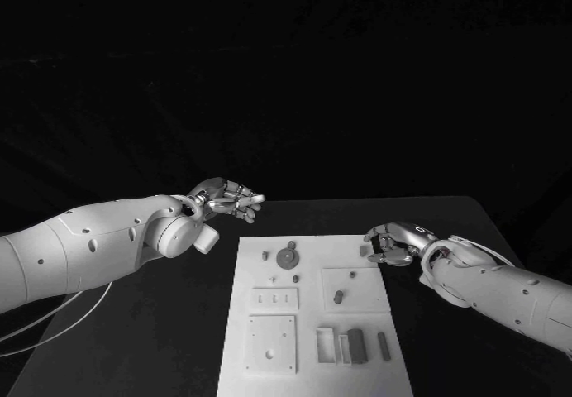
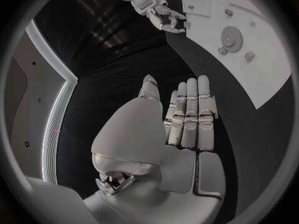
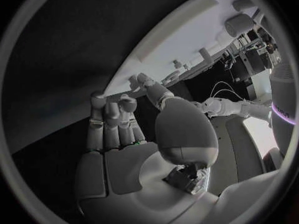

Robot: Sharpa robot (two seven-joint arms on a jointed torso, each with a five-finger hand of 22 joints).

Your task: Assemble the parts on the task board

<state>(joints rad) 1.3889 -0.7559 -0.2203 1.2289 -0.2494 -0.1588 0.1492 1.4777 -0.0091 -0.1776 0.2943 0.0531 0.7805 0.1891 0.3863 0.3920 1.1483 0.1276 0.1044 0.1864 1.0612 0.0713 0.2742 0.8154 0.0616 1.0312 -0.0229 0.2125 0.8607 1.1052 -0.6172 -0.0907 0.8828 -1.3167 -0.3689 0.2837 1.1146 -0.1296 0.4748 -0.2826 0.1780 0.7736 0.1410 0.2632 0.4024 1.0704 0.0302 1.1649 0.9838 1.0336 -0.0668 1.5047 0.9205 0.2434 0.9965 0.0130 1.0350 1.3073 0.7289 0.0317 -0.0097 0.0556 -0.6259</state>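
Head view showed the white task board (image 1: 312, 318) lying flat on the black table (image 1: 178, 331), a long matte plate with raised square blocks and shallow slots. My left hand (image 1: 226, 199) hovered off the board's far left corner, clear of it, fingers side by side and nothing in them. My right hand (image 1: 391, 246) sat at the board's far right corner, its silver fingers curled inward at the board's edge; from here I could not tell whether anything small was pinched there. On the board I saw a round toothed part (image 1: 288, 258) near the far end, a small dark part (image 1: 339, 295) on the raised block to the right of centre, and upright rectangular parts (image 1: 355, 346) standing at the near end. The left wrist view gave what the head view could not: my left fingers (image 2: 190, 112) straight, side by side, palm bare, with the round gear-like part (image 2: 232, 36) beyond them on the board (image 2: 268, 64) and my right hand (image 2: 165, 16) curled at its corner. The right wrist view showed my right hand (image 3: 134, 134) with smooth metal fingers (image 3: 112, 119) bent towards the board's edge (image 3: 181, 37), thumb (image 3: 152, 88) reaching at the rim; contact was unclear.
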